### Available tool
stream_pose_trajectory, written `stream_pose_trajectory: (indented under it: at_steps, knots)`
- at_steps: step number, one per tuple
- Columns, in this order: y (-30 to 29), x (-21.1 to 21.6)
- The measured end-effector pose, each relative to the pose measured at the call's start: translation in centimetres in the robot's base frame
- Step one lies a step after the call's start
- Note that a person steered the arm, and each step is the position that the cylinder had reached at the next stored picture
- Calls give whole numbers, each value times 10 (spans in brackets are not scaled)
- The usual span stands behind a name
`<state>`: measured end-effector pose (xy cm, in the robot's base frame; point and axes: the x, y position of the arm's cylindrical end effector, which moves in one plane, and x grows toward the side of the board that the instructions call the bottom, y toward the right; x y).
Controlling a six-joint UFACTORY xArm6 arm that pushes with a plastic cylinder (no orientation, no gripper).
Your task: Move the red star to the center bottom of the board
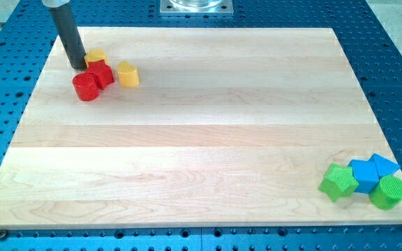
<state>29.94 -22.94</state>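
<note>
The red star [102,73] lies near the board's top left, in a tight cluster. A red cylinder [86,87] touches its lower left. A yellow block [95,56] sits just above it, and another yellow block [128,74] lies to its right. My tip [79,67] rests on the board just left of the upper yellow block and up-left of the red star, close to both. The dark rod rises from there to the view's top edge.
At the board's bottom right sit a green star [339,183], a blue block [364,176], a second blue block [384,166] and a green cylinder [388,192], bunched together. A metal mount [196,7] shows at the view's top centre. The wooden board [201,139] lies on a blue perforated table.
</note>
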Motion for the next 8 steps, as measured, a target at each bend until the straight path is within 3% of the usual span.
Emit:
stream_pose_trajectory:
  at_steps: [2,6,8]
  knots:
    - [18,-46]
    - [24,-17]
    - [24,45]
